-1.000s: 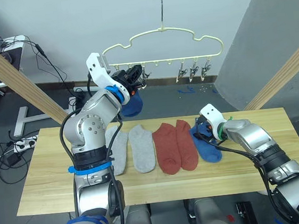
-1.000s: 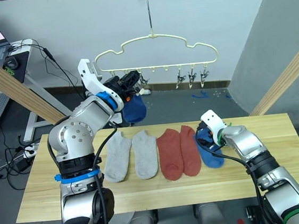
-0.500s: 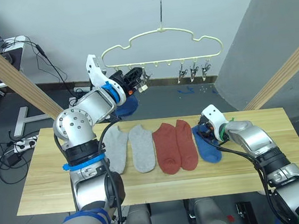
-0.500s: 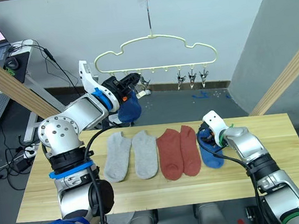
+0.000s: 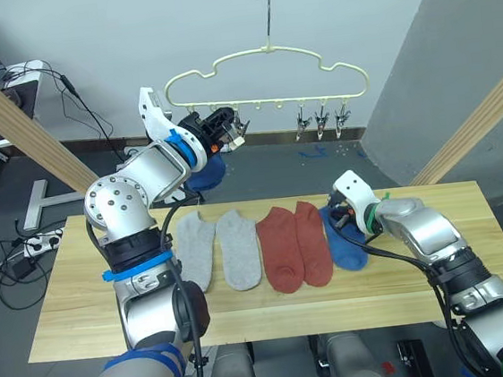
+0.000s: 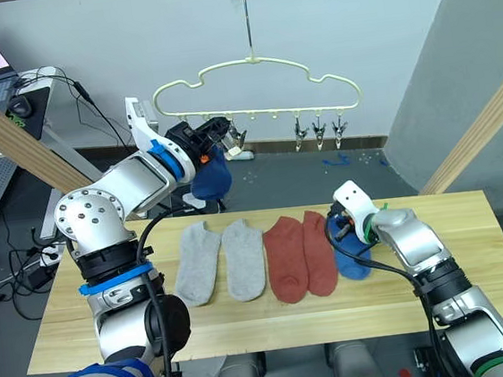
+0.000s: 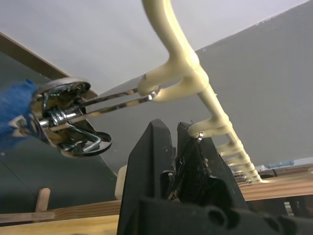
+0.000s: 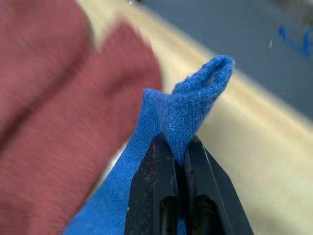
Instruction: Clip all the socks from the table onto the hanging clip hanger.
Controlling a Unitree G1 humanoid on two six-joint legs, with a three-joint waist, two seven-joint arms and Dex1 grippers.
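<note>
The cream clip hanger [image 5: 266, 54] hangs by its hook above the far edge of the table [image 5: 74, 302]. One blue sock [image 6: 211, 178] dangles from a metal clip [image 7: 68, 132] at the hanger's left end. My left gripper [image 5: 229, 130] is raised beside that clip, its fingers [image 7: 156, 147] closed on the next clip under the frame. On the table lie two grey socks [image 5: 215, 249], two rust red socks [image 5: 295, 245] and another blue sock [image 5: 346, 245]. My right gripper [image 8: 177, 142] is shut on that blue sock's cuff, pinching it up into a fold.
Three empty clips [image 5: 321, 118] hang at the hanger's right end. Slanted wooden beams stand at the left [image 5: 20, 123] and right [image 5: 483, 124]. A desk with cables [image 5: 7, 88] is at the far left.
My right gripper has closed on the blue sock's cuff on the table. The left gripper and the hanger have shifted slightly to the left.
</note>
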